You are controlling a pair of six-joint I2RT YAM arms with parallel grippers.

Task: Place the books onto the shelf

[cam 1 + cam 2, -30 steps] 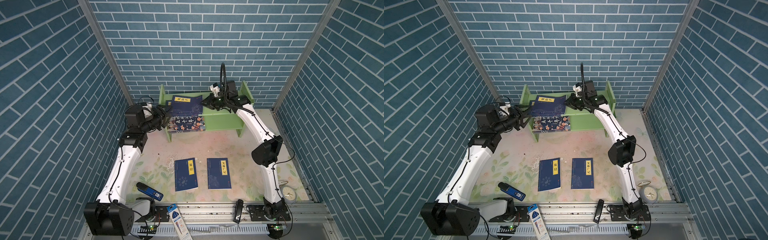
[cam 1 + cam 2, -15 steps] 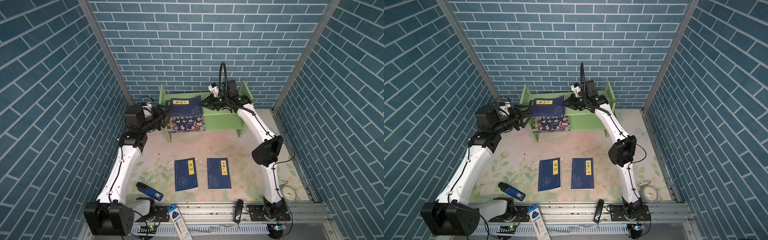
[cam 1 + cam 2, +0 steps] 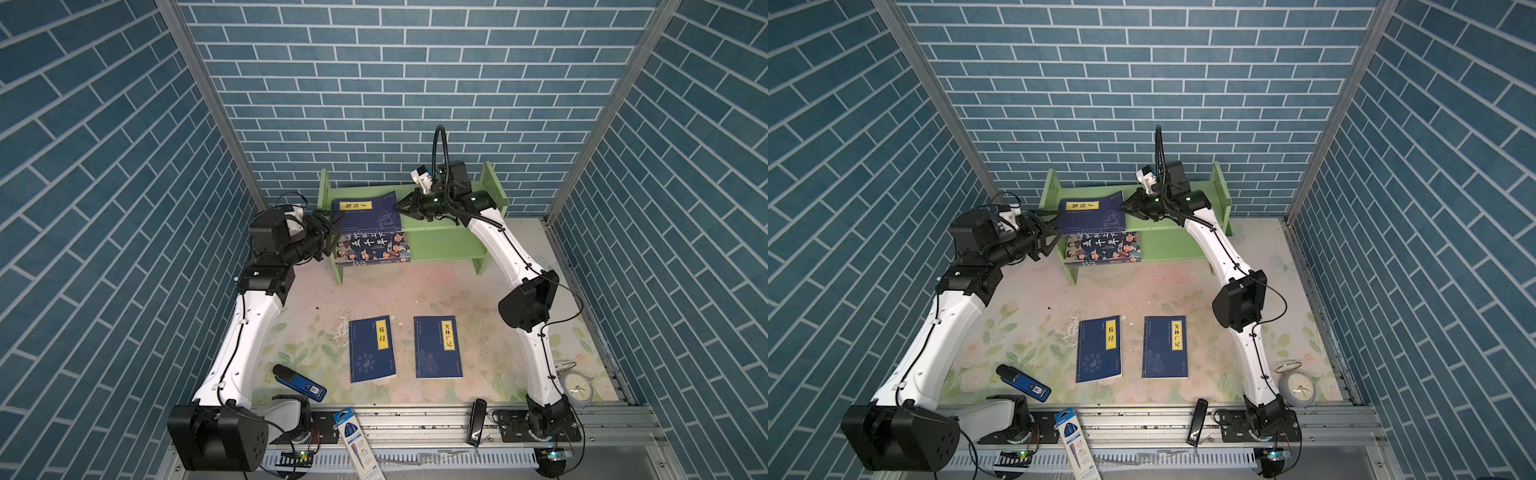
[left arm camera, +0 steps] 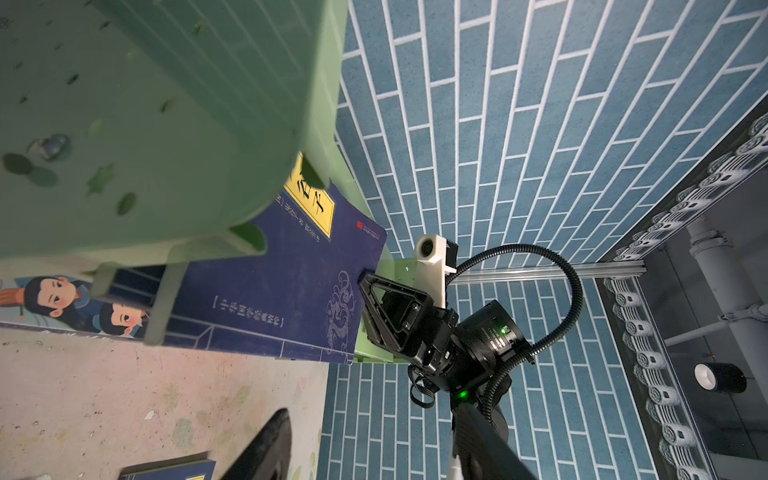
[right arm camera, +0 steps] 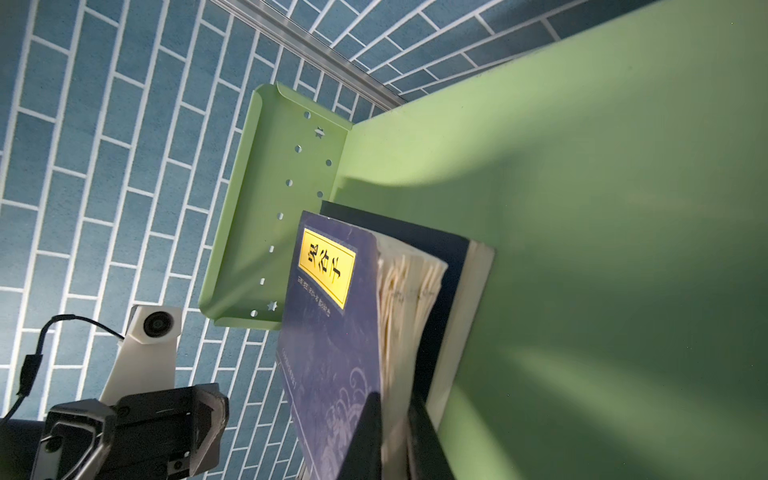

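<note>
up back, a green shelf [image 3: 444, 245] by the brick wall. holds three books at its left end. on the top tier: top book [image 3: 365, 214], navy with a yellow label, over a second navy book [image 5: 451, 249]. lies tilted, right side up off the one below. on the low tier: big book [image 3: 376, 247] with cartoon faces, poking out the front.

right gripper [image 3: 400, 205]: reaches in from the right over the top tier. pinched tight on top book's right edge, cover and pages between the fingers [image 5: 372, 440].

left gripper [image 3: 329, 233]: jaws wide apart. sits just outside the shelf's left side panel, near top book's left edge. cannot tell if touching the panel.

down front on the mat [image 3: 478, 291]: two more navy books, flat, side by side, a small gap between. left book [image 3: 371, 348] a bit crooked, right book [image 3: 438, 347] straight. both well apart from the shelf and both grippers.

also on the mat: a blue device [image 3: 299, 382] by the left arm's base, a clock [image 3: 575, 386] by the right arm's base.
</note>
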